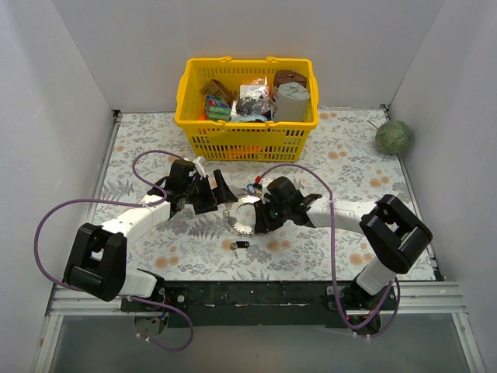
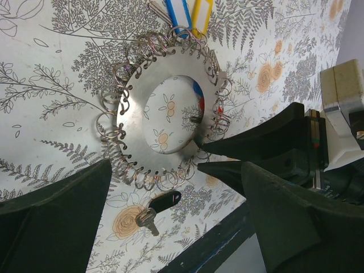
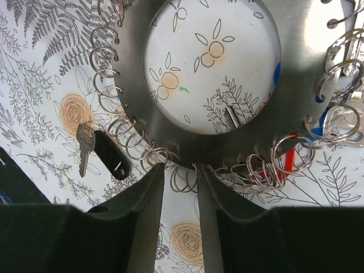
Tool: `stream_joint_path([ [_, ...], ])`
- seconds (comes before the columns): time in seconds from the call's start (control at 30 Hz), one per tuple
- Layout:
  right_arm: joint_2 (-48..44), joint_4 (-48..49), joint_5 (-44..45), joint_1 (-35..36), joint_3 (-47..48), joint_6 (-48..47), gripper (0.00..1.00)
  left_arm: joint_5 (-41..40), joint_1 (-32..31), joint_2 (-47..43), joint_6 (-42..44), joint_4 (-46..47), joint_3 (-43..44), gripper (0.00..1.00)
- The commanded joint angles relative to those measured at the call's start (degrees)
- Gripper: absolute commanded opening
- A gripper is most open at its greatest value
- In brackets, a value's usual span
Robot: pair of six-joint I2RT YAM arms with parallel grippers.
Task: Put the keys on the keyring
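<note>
The keyring (image 2: 133,114) is a flat metal disc with a round hole and many small split rings along its rim. It lies mid-table (image 1: 242,219) and fills the right wrist view (image 3: 301,85). A black-headed key (image 2: 161,203) lies loose on the cloth just beyond the rim, toward the table's front edge (image 1: 240,245) (image 3: 111,154). Blue and red key heads (image 2: 198,88) show at the ring's far side. My left gripper (image 2: 176,170) is wide open up to the left of the ring. My right gripper (image 3: 181,170) has its tips at the rim, narrowly apart, with split rings between them.
A yellow basket (image 1: 247,124) full of packets stands at the back. A green ball (image 1: 394,137) lies at the far right. White key tags edged in blue and yellow (image 2: 185,14) lie past the ring. The table's dark front edge (image 2: 227,242) is close to the black key.
</note>
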Motion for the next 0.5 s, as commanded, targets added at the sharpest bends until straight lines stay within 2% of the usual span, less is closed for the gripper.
stream_joint_path([
  [0.0, -0.58, 0.27, -1.15, -0.97, -1.94, 1.30, 0.38, 0.69, 0.18, -1.44, 0.05, 0.94, -0.51, 0.98],
  [0.47, -4.35, 5.36, -8.61, -4.66, -4.40, 4.99, 0.33, 1.39, 0.18, -1.18, 0.22, 1.29, 0.10, 0.98],
])
